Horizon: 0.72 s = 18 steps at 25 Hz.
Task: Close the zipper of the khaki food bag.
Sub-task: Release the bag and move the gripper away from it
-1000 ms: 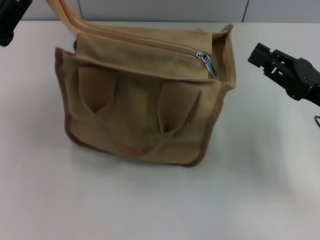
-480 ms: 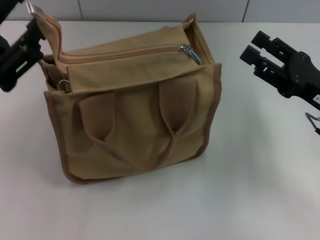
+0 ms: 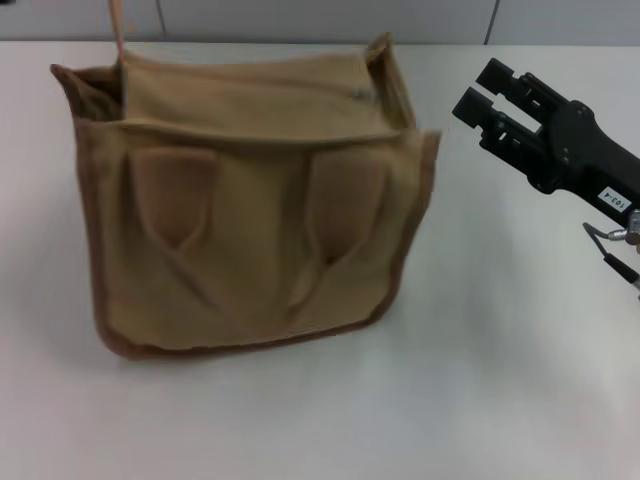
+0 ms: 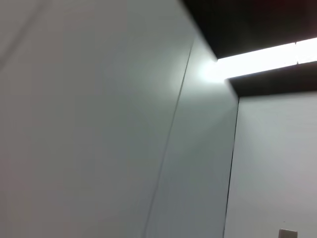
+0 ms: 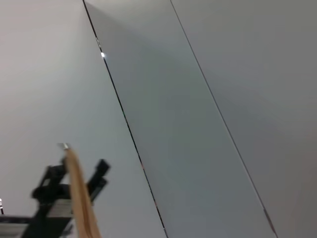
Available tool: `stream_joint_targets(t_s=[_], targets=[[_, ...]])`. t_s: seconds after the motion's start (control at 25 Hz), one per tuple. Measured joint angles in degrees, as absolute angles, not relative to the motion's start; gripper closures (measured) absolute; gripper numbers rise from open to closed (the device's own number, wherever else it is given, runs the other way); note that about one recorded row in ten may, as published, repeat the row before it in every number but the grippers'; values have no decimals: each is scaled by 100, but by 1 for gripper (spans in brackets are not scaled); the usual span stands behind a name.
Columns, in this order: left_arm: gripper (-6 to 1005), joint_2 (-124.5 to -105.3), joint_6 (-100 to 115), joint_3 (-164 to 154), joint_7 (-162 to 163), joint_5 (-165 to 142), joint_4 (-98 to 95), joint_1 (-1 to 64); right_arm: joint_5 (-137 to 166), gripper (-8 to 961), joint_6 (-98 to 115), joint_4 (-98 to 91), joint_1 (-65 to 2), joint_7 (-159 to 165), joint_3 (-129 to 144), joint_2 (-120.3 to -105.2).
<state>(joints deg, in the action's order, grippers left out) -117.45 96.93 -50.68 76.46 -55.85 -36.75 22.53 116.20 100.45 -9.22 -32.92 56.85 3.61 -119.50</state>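
I see the bag (image 3: pixel 245 200) standing upright on the white table (image 3: pixel 480 380), and I use it as my landmark. Its front side with the hanging carry handle faces me, and the top panel lies folded over toward the front. The zipper (image 3: pixel 362 94) is on that top panel, near the bag's right back corner; I can only see a small grey spot there, so I cannot tell how far the zipper line is shut. A thin tan strap (image 3: pixel 116 28) rises straight up from the bag's left back corner and leaves the head view at the upper edge. My right gripper (image 3: pixel 478 92) hangs in the air to the right of the bag, a little apart from its right top corner and not touching it. The arm comes in from the right side, and the two black fingers (image 3: pixel 500 73) point toward the bag with a clear gap between them, so the gripper is spread wide and holds nothing. In the right wrist view the left gripper (image 5: pixel 74 171) shows far off before a grey wall (image 5: pixel 208 99), and the strap (image 5: pixel 81 203) runs up through its black frame. I cannot tell if its fingers are pressed on the strap or only stand around it.
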Motion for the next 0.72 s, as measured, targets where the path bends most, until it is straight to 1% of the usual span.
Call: stream_joint_targets(t_s=[0.2,0.28,0.36,0.56,0.64,0.72], targets=[[230,-11618,9164,-5036,8032,-7414,-4108,2624,11618,254,10056,-905,-3254,5665,344,-11955],[232,-11632,9144,-5016,8075,-7835,-4253,2671,11619,254,10074,-898,-3247,5644,323,-11955],[232,-11692,9158,-4985,8002,-7969,-4357,2638,11619,254,10074,-893,-3249,5627,312,-11955],[232,-11857,9808,-4498,7774,-7122,-4250,2487,11618,254,10028,-888,-3331,5623,354,-11954],[232,-11842,9879,-4587,7804,-7092,-4302,2484,11618,254,9976,-875,-3373,5620,357,-11953],[232,-11786,9824,-4860,7955,-7291,-4561,2491,11618,254,9912,-854,-3407,5613,358,-11952]])
